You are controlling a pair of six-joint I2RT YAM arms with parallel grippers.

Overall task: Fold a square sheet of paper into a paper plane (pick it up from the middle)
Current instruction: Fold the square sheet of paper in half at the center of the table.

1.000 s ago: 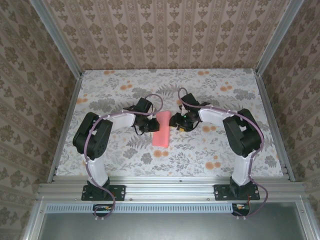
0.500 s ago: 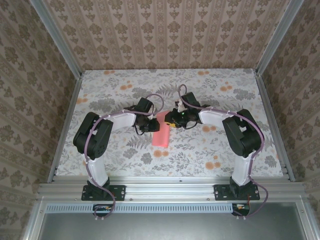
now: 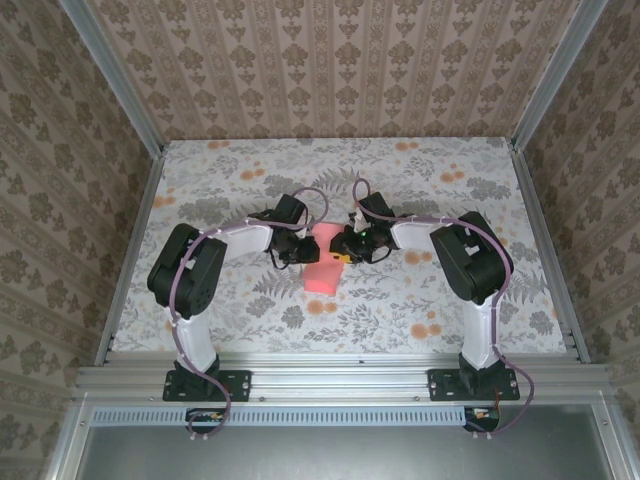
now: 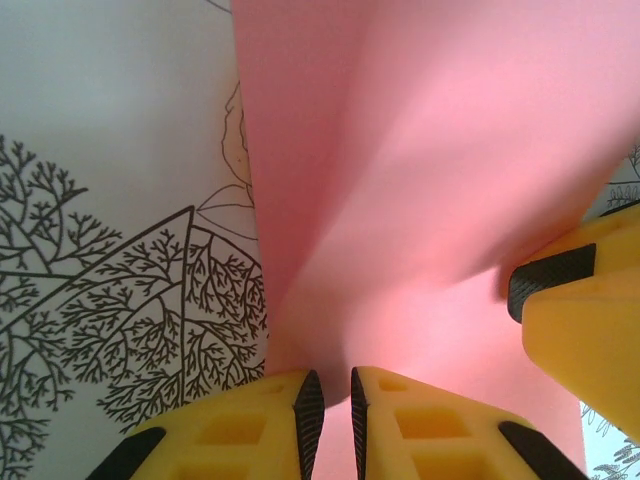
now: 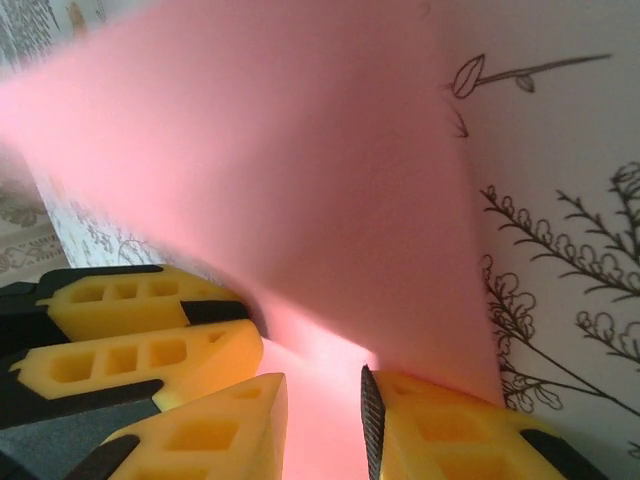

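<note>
Pinching the paper (image 4: 420,180), left hand (image 4: 330,402); right hand (image 5: 323,412) straddling.

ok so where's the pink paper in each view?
Top external: pink paper mid-table, between the left claw and the right claw.
Left wrist: upper centre and right, narrowing down into the left claw.
Right wrist: upper left and centre, reaching down into the right claw.
Shared landmark: the left claw's yellow tips, also at lower left in right wrist.

Left arm (image 3: 235,240) and right arm (image 3: 425,232) bend inward, wrists nearly meeting. Left tool (image 4: 330,388) is pinched almost closed on the folded paper (image 4: 420,180). Right tool (image 5: 322,390) straddles the same paper, fingers slightly apart, grip unclear.
</note>
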